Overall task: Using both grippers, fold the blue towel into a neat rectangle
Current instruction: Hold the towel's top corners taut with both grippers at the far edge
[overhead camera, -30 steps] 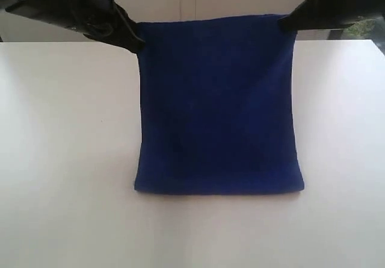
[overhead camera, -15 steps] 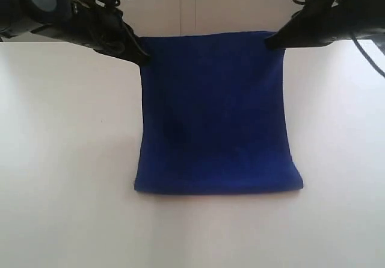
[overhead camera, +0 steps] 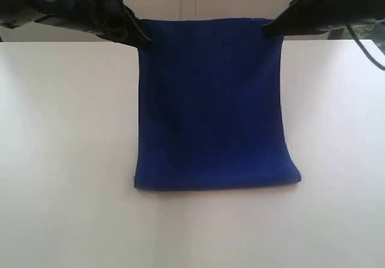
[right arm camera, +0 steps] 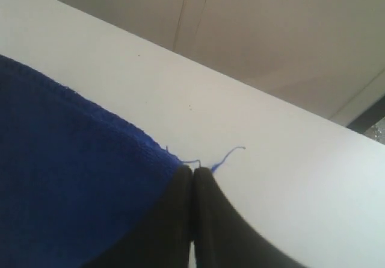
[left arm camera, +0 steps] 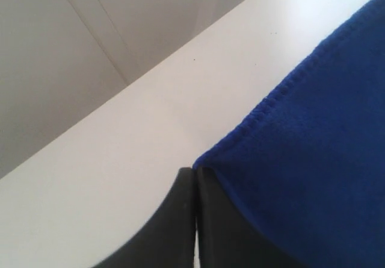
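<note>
Level move since half a second ago: left gripper (overhead camera: pixel 144 41) and right gripper (overhead camera: pixel 266 28), pinched shut on blue towel (overhead camera: pixel 213 111) top corners, carried its raised edge; bottom fold stays on table (overhead camera: pixel 60 159), fold-over unfinished.

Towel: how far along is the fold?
Done: the left gripper and right gripper are each shut on a top corner of the towel. In hand: that edge is lifted and stretched level between them, near end resting on the table. Left, probably: carry the raised edge over to the near edge, lay it flat and release.
</note>
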You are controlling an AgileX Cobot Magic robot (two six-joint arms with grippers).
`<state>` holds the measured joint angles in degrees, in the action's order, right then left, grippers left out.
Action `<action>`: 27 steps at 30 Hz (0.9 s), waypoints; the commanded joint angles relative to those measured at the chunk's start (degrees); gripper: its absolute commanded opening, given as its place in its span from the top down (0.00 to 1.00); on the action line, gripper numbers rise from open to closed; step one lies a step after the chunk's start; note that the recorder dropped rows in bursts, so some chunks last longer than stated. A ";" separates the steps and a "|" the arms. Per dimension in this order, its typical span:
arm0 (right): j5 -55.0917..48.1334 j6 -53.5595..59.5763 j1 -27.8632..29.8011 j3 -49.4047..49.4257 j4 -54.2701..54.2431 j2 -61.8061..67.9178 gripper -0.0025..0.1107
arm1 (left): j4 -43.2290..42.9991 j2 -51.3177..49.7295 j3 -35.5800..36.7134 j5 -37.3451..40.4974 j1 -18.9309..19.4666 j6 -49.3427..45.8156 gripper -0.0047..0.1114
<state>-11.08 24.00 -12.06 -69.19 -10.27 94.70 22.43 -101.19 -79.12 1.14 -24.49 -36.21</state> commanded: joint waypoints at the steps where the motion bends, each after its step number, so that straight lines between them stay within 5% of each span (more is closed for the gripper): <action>1: 2.02 -0.30 0.71 -0.37 0.21 1.73 0.98 | 0.18 -1.88 -0.34 -2.06 -0.23 -0.07 0.96; 27: 9.14 -0.31 2.42 -1.01 0.21 8.82 0.98 | -0.40 -11.56 -4.31 -11.00 -0.23 1.11 0.96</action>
<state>-3.19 24.00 -10.29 -70.02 -10.24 102.62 21.57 -111.99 -83.08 -7.95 -24.49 -36.09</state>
